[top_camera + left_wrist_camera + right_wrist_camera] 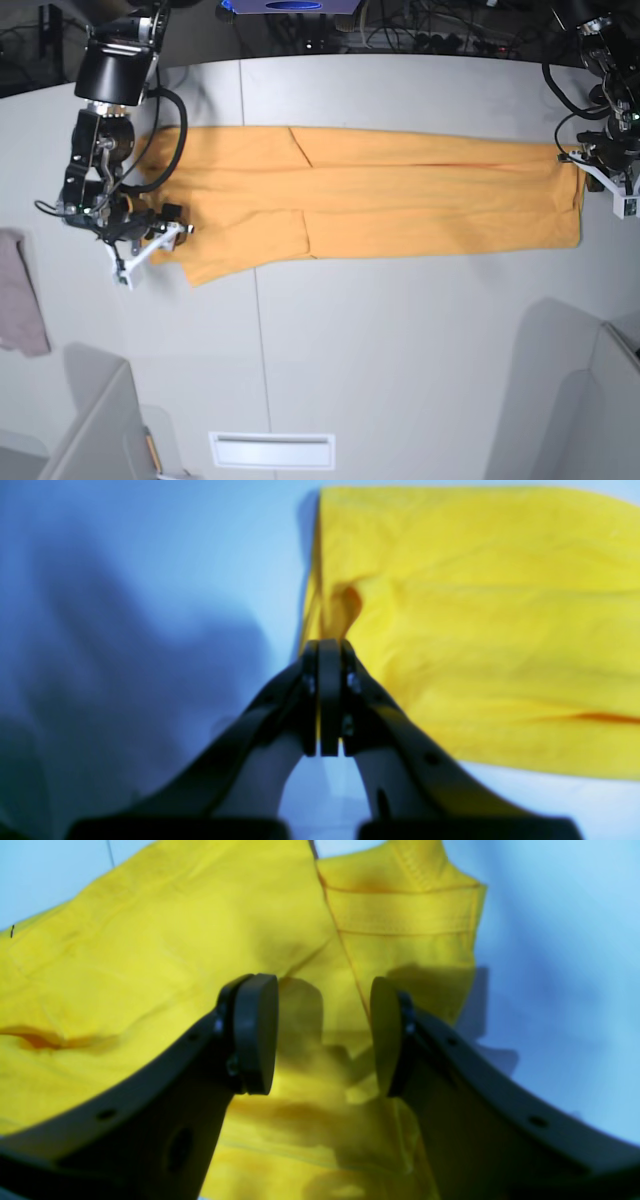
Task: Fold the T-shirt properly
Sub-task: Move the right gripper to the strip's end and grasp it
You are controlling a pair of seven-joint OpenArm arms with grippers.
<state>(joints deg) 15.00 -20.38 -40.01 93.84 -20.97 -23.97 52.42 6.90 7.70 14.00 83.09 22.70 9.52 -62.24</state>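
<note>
1. Left wrist view: the left gripper has its jaws pressed together, pinching a bunched bit of the T-shirt at its edge. The cloth puckers up into the pinch, while the rest spreads out to the right over the pale surface.

2. Right wrist view: the right gripper stands spread, its two blocky pads apart with nothing between them. It hovers over the T-shirt, above a hemmed flap that lies over the main cloth. Whether the pads touch the fabric I cannot tell.

3. Base view: the T-shirt lies stretched in a long narrow band across the surface, from the right gripper at the picture's left to the left gripper at the picture's right. A small pinkish-grey cloth lies well apart at the far left edge.

4. Progress, as a judgement: the lengthwise folds look done, since the shirt is already a narrow strip with a layer lapped over. Folding the strip end to end into a compact packet seems to remain. One end is held, the other is free.
</note>
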